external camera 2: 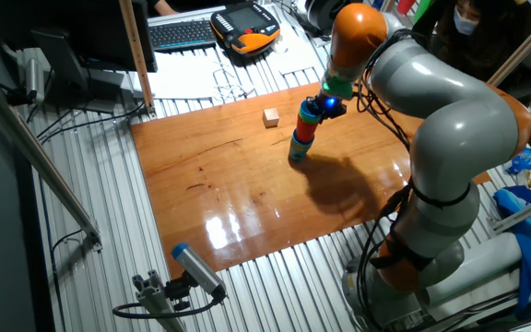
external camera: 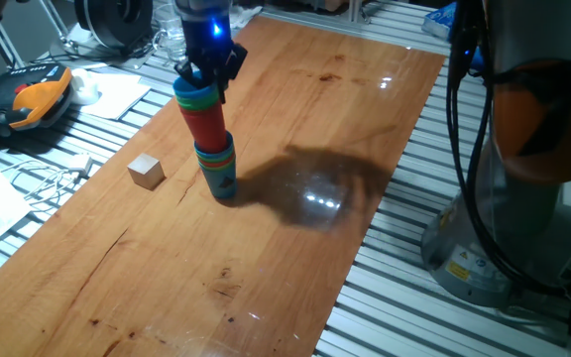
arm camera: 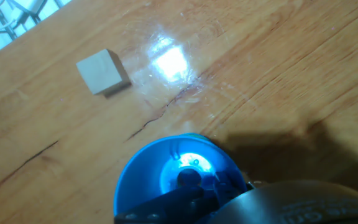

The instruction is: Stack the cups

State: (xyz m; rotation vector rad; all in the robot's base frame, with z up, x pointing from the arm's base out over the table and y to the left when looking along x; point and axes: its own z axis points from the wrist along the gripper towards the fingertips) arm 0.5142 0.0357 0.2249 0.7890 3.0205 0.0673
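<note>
The upper blue, green and red cups are held in my gripper and are only just entering a lower stack that stands on the wooden table [external camera: 295,248]. The stack also shows in the other fixed view [external camera 2: 303,134]. My gripper [external camera: 207,72] is at the top of the upper cups and is shut on the rim of the top blue cup [arm camera: 160,171]. In the hand view I look down into that blue cup, with a dark finger [arm camera: 191,196] reaching into its mouth. The lower cups are hidden there.
A small pale wooden cube [external camera: 146,171] lies on the table left of the stack and also shows in the hand view [arm camera: 103,71]. An orange teach pendant [external camera: 33,97], papers and cables [external camera: 53,178] lie beyond the table's left edge. The arm's base [external camera: 523,159] stands to the right.
</note>
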